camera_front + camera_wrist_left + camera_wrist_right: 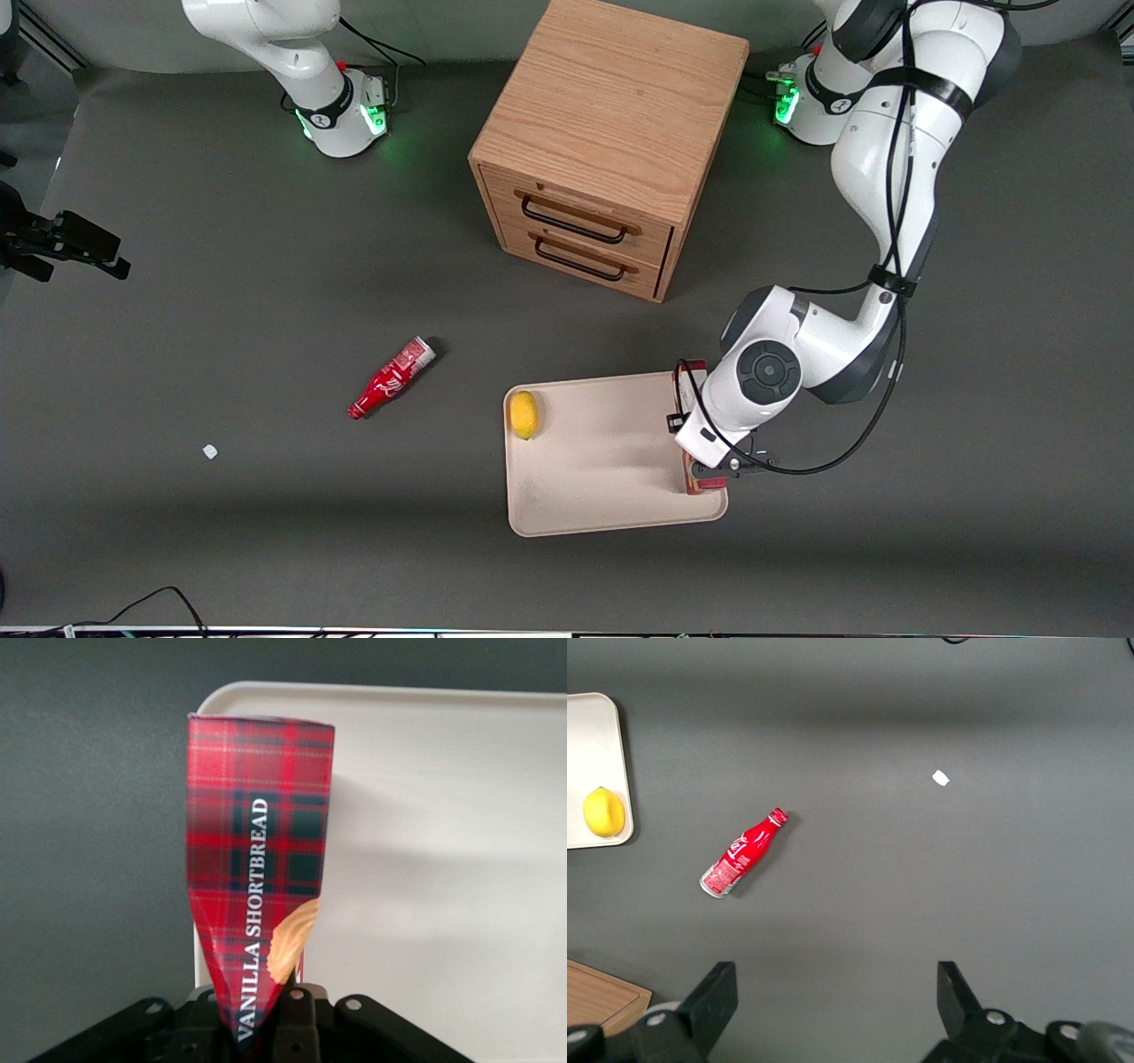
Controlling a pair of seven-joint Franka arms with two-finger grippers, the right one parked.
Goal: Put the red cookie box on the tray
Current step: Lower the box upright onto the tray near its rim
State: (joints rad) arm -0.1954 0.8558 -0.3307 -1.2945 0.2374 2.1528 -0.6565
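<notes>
red tartan shortbread box (260, 877) sits pinched between the jaws of the left gripper (266, 1028), its end squeezed narrow. it hangs over the beige tray (602, 505) edge nearest the working arm.

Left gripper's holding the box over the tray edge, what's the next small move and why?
Probably open and release, after easing slightly inward. The gripper is shut on the dark-red plaid cardboard cookie box, pinching it visibly, and the box sits along the rim of the flat beige rectangular tray at the working arm's end, apart from the yellow lemon.
</notes>
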